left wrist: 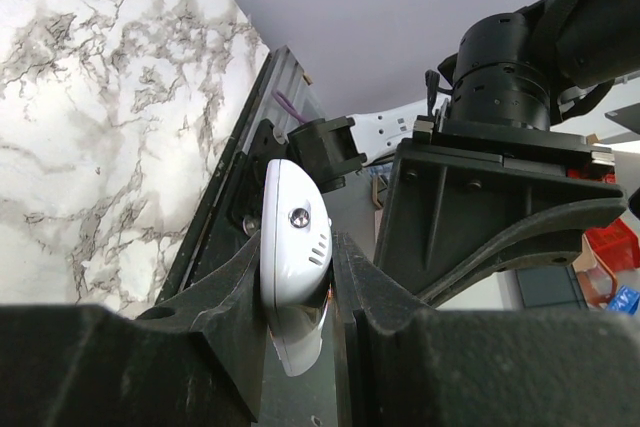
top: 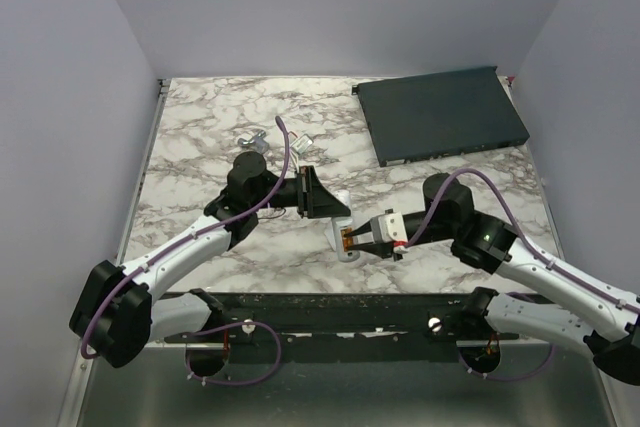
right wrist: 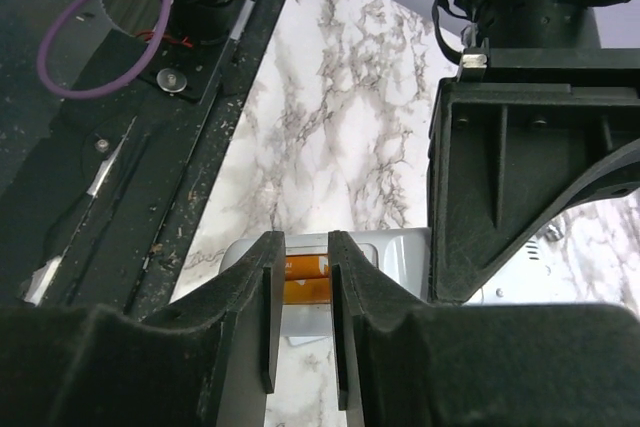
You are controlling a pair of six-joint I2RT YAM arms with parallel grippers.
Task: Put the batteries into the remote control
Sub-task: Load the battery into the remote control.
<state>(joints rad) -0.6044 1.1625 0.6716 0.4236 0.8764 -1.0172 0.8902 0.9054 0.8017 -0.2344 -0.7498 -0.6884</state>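
The white remote control (top: 344, 246) is held up above the table, between the two arms. My left gripper (top: 334, 219) is shut on it. In the left wrist view the remote's rounded white end (left wrist: 290, 257) sits pinched between the black fingers (left wrist: 375, 297). My right gripper (top: 358, 240) hovers at the remote's other end, jaws a narrow gap apart. In the right wrist view the orange batteries (right wrist: 303, 277) lie side by side in the remote (right wrist: 390, 247) recess, seen between my right gripper's (right wrist: 303, 243) fingertips. Nothing shows between the pads nearer the camera.
A large dark flat box (top: 440, 115) lies at the back right. Small pale loose pieces (top: 300, 144) and a metal bit (top: 252, 140) lie behind the left arm. The black base rail (top: 320, 307) runs along the near edge. The left gripper's body (right wrist: 530, 167) stands close beside my right fingers.
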